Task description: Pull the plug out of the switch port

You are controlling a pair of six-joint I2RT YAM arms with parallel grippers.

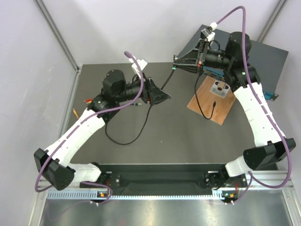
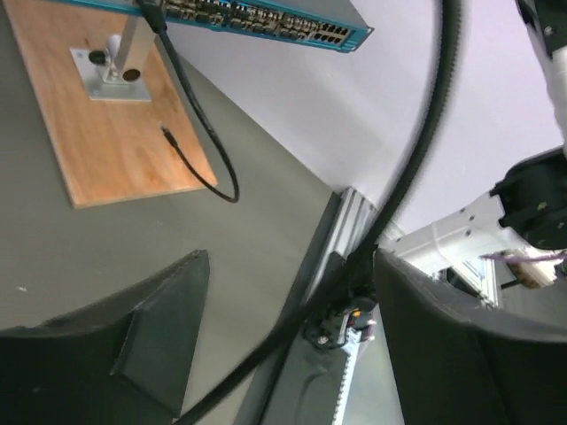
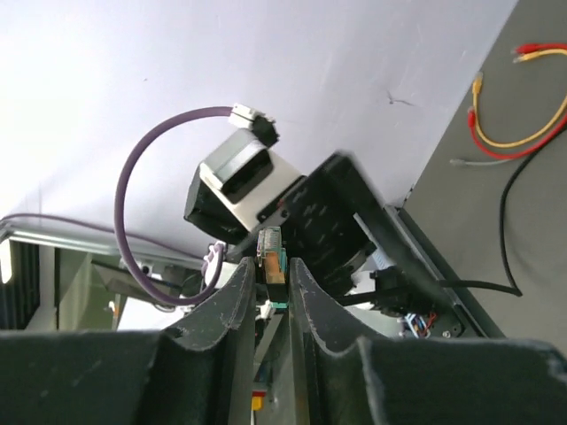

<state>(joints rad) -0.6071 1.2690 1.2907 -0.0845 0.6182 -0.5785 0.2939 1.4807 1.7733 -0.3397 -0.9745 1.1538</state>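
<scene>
Switch: dark flat box (image 1: 263, 59) at the far right of the table (image 1: 178, 141). The right arm covers much of it in the top view. The left wrist view shows only a strip of its teal socket face (image 2: 266, 19), cut off by the top edge.
Writing: any print beside the sockets is too small to read.
Plug: clear connector with a teal boot (image 3: 270, 257), held in the air to the left of the switch and apart from its socket face.
Right gripper: (image 3: 272, 270) fingers narrow, pinching the plug between their tips.
Black cable: (image 1: 141, 125) trails from the plug away from the switch and loops on the table. Its middle is hidden behind the left gripper.
Left gripper: (image 2: 291, 257) farther left of the switch, fingers wide. The blurred cable passes between them, and I cannot tell if it touches either finger.
Wooden board: (image 1: 211, 101) just in front of the switch, carrying a small metal bracket (image 2: 111, 71).
Short black lead: (image 2: 208, 133) runs from the switch's face onto the board. Its upper end is cut off.
Red and yellow wires: (image 3: 505, 142) on the table, far left of the switch, partly out of frame.
</scene>
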